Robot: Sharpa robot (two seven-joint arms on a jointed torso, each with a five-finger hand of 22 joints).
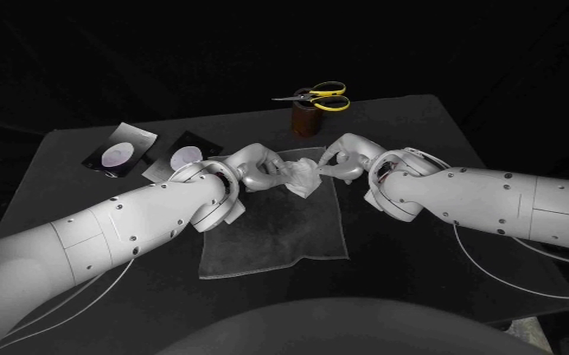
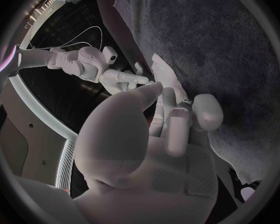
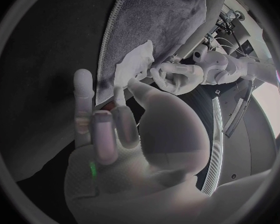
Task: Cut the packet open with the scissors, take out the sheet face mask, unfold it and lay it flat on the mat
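The left hand (image 1: 252,168) and right hand (image 1: 348,158) each pinch the crumpled face mask (image 1: 303,177), bunched between them, equally near both, above the far edge of the mat (image 1: 275,244).

No lettering, brand or number is legible; the two dark rectangular packets (image 1: 118,148) (image 1: 180,155) at the table's ten o'clock carry only pale round patches.
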